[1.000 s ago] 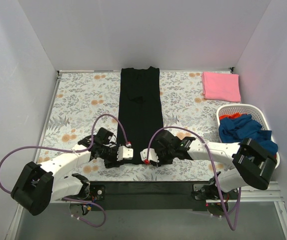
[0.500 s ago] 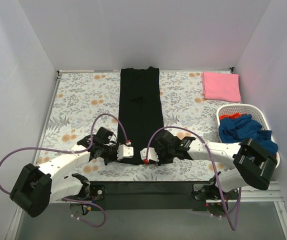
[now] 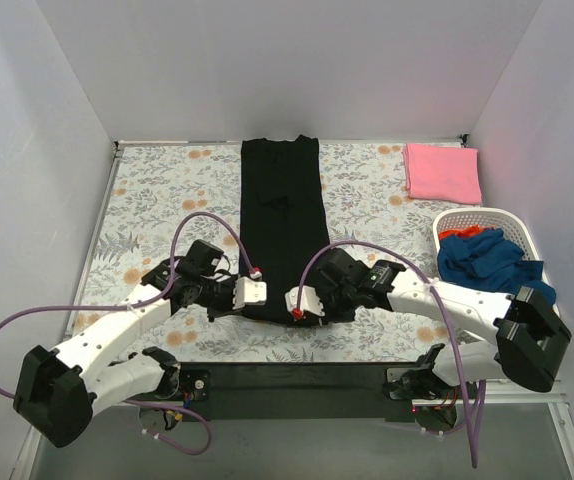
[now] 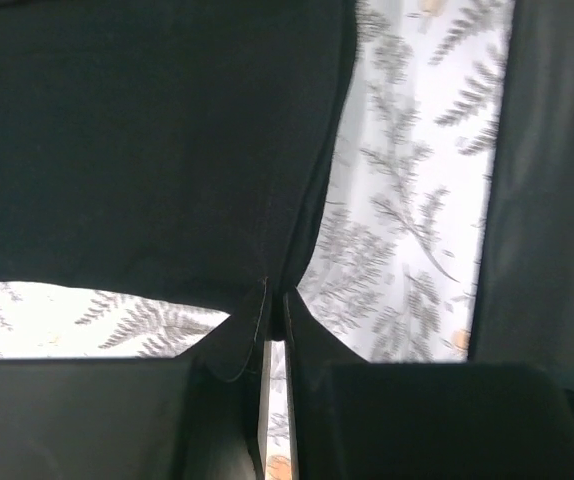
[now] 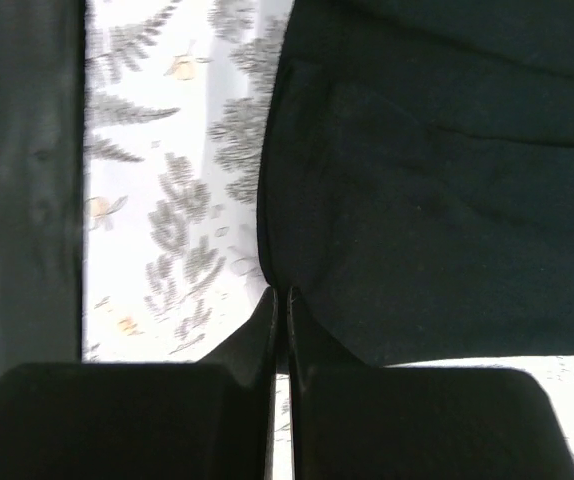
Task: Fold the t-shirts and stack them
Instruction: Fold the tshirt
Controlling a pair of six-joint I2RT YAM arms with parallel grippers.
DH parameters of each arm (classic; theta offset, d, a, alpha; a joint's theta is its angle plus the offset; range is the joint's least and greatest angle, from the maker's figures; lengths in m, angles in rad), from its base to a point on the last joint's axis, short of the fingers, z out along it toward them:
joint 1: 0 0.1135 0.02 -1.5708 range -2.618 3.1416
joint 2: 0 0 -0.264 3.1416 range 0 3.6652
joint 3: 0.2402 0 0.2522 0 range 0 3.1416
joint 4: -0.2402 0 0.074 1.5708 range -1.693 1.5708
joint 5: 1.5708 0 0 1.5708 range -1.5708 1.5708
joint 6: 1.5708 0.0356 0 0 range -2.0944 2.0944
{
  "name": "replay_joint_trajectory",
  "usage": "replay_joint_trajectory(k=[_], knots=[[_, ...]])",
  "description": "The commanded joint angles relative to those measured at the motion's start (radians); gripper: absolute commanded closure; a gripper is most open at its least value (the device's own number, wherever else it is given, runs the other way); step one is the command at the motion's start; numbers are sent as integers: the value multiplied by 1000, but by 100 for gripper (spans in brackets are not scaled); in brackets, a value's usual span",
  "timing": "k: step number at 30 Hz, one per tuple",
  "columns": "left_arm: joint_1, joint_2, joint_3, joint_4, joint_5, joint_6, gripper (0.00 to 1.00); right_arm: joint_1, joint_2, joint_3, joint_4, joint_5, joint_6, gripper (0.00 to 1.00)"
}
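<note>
A black t-shirt [image 3: 282, 215], folded into a long narrow strip, lies down the middle of the floral table from the back edge toward me. My left gripper [image 3: 235, 303] is shut on its near left corner, seen as black cloth [image 4: 157, 150] pinched at the fingertips [image 4: 275, 300]. My right gripper [image 3: 319, 305] is shut on the near right corner [image 5: 437, 180], the cloth caught at its tips [image 5: 280, 292]. Both hold the near hem a little above the table. A folded pink t-shirt [image 3: 442, 171] lies at the back right.
A white basket [image 3: 527, 245] at the right edge holds blue and orange garments [image 3: 487, 258]. White walls enclose the table on the left, back and right. A black strip [image 3: 297, 385] runs along the near edge between the arm bases.
Both grippers have risen and moved away from me with the shirt's near hem. The hem now sits farther up the table and the strip looks shorter.
</note>
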Motion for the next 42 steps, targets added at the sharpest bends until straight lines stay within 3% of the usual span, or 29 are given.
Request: replay_joint_trajectory(k=[1,4,9,13,24,34,42], knots=[[-7,-80,33,-133,89,24,100,26,-53,35,-131,-81,17,99],[-10,-128,58,-225,132,26,100,29,-64,75,-183,-119,25,99],[-6,-113,110,-221,85,-19,100,3,-78,157,-200,-121,-23,99],[51,7,191,-197,110,13,100,-121,5,238,-242,-156,-106,99],[286,393,432,-80,174,127,100,-296,262,477,-255,-179,-328,99],[344,669,623,9,154,153,100,-428,520,716,-249,-202,-403,99],[364,840,785,29,131,157,100,-484,635,841,-249,-210,-457,99]])
